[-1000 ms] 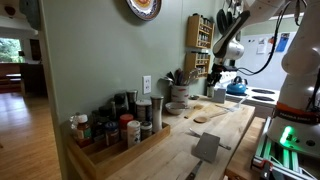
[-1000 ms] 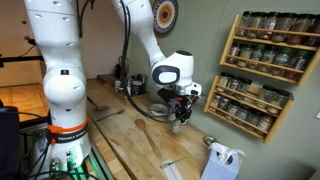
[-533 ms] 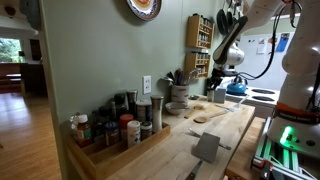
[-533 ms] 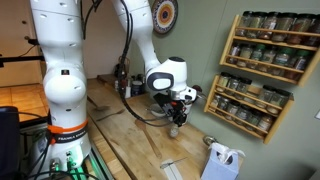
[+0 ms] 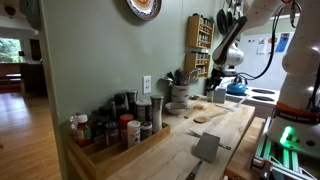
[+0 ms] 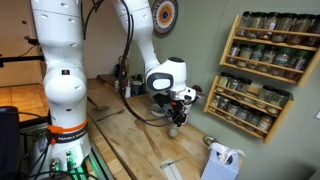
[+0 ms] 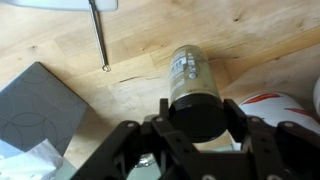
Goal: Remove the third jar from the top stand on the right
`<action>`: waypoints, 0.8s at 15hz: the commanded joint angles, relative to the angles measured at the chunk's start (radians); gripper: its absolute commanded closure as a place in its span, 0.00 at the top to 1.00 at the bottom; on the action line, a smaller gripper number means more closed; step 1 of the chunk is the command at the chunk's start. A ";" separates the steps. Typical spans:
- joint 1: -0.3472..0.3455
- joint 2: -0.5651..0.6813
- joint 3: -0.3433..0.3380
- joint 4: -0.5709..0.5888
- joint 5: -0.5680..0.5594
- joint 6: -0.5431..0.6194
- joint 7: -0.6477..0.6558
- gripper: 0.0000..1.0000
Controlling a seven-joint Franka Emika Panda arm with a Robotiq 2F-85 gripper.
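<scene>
Low over the wooden bench (image 6: pixel 125 145), well apart from the spice rack (image 6: pixel 262 72) on the wall, the pincer (image 6: pixel 178 118) is clamped on a small jar (image 7: pixel 192 78). In the wrist view the jar sits between the two fingers (image 7: pixel 163 115), its dark end toward the camera and its pale label running away across the wood grain. The top stand (image 6: pixel 278 30) of the rack carries a row of dark-lidded jars, and the tiers below it hold jars as well. In an exterior view the jar hangs beneath the white arm (image 6: pixel 160 75), close to the bench surface; whether it touches the wood cannot be told. Beside the jar in the wrist view lie a grey block (image 7: pixel 40 105) on one side and a white and orange object (image 7: pixel 275 105) on the other, neither touching it. Nearer the camera in an exterior view, a low wooden crate (image 5: pixel 125 150) of larger bottles sits against the green wall.
</scene>
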 commanded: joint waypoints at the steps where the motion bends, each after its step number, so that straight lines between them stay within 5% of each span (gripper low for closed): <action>1: 0.031 0.025 0.007 -0.019 0.092 0.075 -0.066 0.31; 12: 0.050 0.103 0.061 -0.050 0.223 0.242 -0.173 0.31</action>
